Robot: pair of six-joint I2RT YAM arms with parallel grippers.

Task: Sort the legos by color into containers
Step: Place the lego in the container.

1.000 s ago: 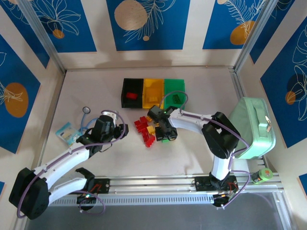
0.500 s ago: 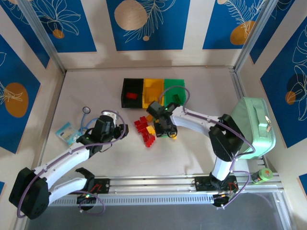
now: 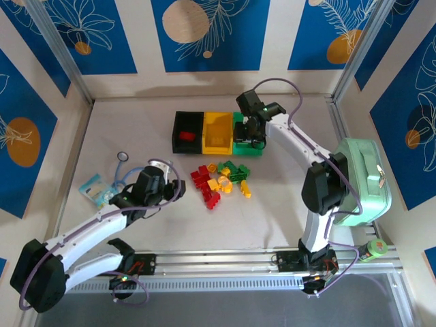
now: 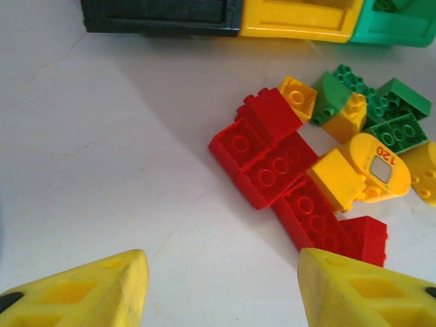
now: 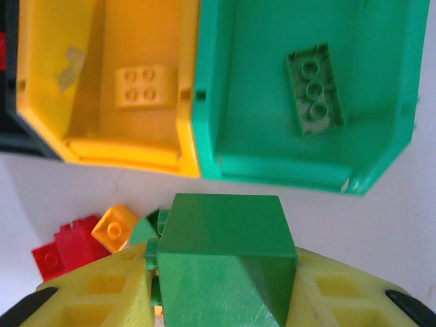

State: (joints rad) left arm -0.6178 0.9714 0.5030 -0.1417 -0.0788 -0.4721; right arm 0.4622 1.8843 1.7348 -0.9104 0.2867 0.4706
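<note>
Right wrist view: my right gripper (image 5: 221, 289) is clamped tight on a chunky green plastic brick (image 5: 225, 231). The open green plastic bin (image 5: 245, 129) sits just ahead, a flat green brick (image 5: 314, 88) inside.

Pale matte worktop (image 3: 272, 218), boxed in on three sides; back wall (image 3: 276, 41) is cream with big blue panels (image 3: 231, 41), white leaf doodles and orange-ish discs (image 3: 185, 20) on them; same deal on the left wall (image 3: 27, 136) and right wall (image 3: 402, 122); slanted metal posts (image 3: 58, 51) at both far corners; metal rail (image 3: 218, 262) along the near edge, grey strip (image 3: 225, 306) past it; light's soft and even, with a faint shadow along the far edge
</note>
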